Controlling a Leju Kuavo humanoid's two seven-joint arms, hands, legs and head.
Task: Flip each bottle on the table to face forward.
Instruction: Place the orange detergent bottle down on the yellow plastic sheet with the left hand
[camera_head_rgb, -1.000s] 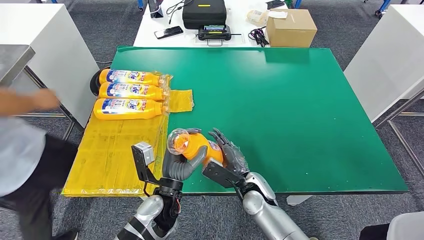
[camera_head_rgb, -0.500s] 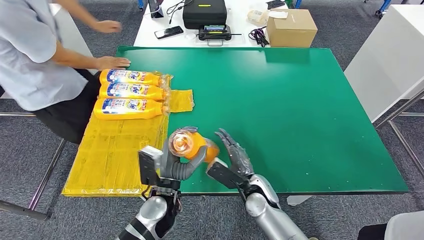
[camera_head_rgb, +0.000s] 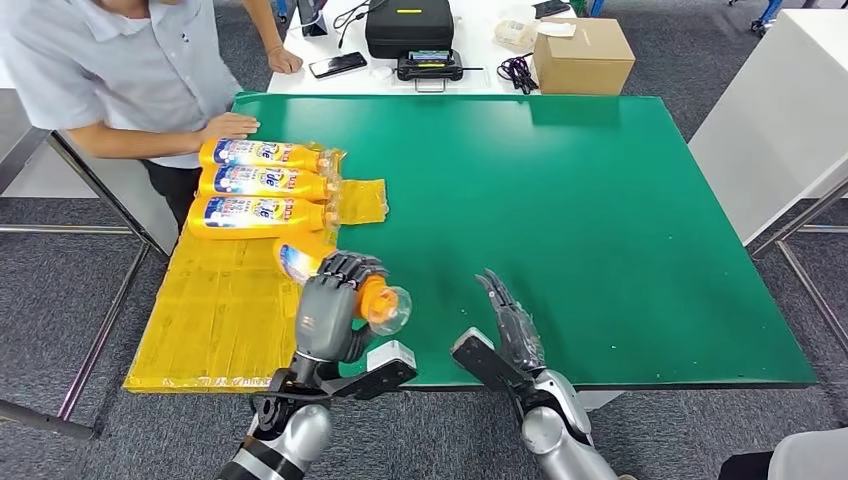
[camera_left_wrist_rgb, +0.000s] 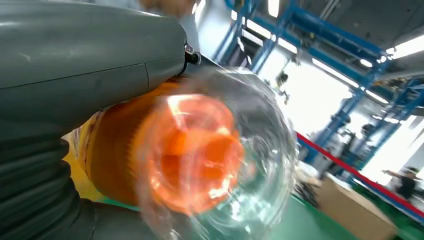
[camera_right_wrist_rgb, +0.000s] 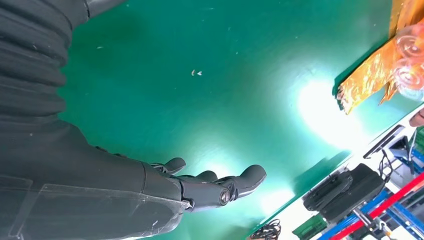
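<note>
My left hand (camera_head_rgb: 335, 310) grips an orange bottle (camera_head_rgb: 372, 297) above the table's front edge, with the clear cap pointing right and its labelled base (camera_head_rgb: 296, 260) toward the yellow mat. Close up in the left wrist view, the bottle's orange neck (camera_left_wrist_rgb: 185, 155) sits inside the clear cap beside my left hand (camera_left_wrist_rgb: 85, 65). My right hand (camera_head_rgb: 510, 325) hovers open to the right of the bottle, fingers straight, holding nothing; the right wrist view has this right hand (camera_right_wrist_rgb: 150, 185) over bare green table. Three orange bottles (camera_head_rgb: 262, 185) lie in a row on the yellow mat (camera_head_rgb: 225, 300), labels up.
A person (camera_head_rgb: 130, 70) leans at the far left corner with one hand (camera_head_rgb: 230, 125) on the green table (camera_head_rgb: 600, 220) by the bottle row. Behind stands a white table with a black case (camera_head_rgb: 408, 25), a cardboard box (camera_head_rgb: 582, 55) and a phone (camera_head_rgb: 337, 65).
My left hand turned the bottle over, so its cap now points right instead of toward me. My right hand drew back to the right. The person came up to the table's corner.
</note>
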